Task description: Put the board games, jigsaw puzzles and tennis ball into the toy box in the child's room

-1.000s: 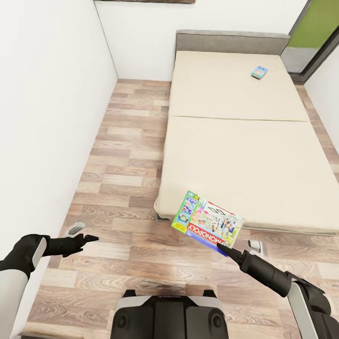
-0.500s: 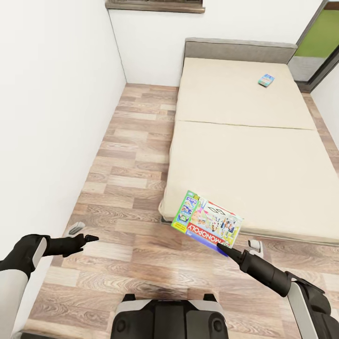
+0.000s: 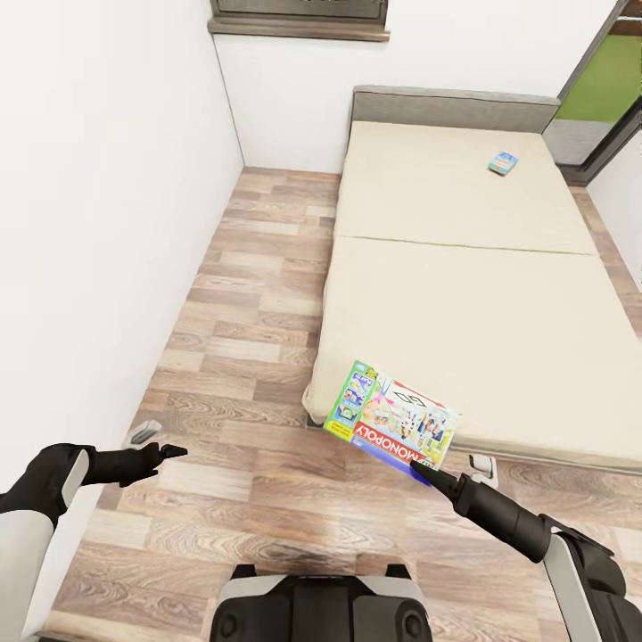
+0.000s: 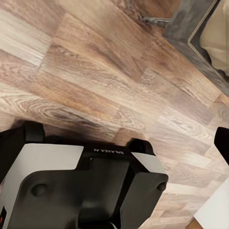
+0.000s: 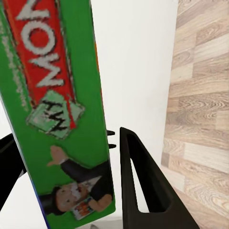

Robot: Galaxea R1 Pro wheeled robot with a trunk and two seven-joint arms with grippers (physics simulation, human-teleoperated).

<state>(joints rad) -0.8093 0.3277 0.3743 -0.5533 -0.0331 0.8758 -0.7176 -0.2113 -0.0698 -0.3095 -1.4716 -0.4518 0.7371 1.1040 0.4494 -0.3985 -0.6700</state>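
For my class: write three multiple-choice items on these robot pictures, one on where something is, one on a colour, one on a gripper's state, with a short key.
1. Where does the small blue board game lie?
A. On the bed, near the headboard
B. On the floor
C. In the left gripper

2. What colour is the mattress of the bed?
A. Dark blue
B. Beige
C. Red

3. What is the right gripper doing?
A. Hanging open and empty
B. Holding the Monopoly box
C. Pressing on the wall

Key: 1 A, the head view shows it on the far mattress half. 2 B, both mattress parts are beige. 3 B, the right wrist view shows the box between the fingers.
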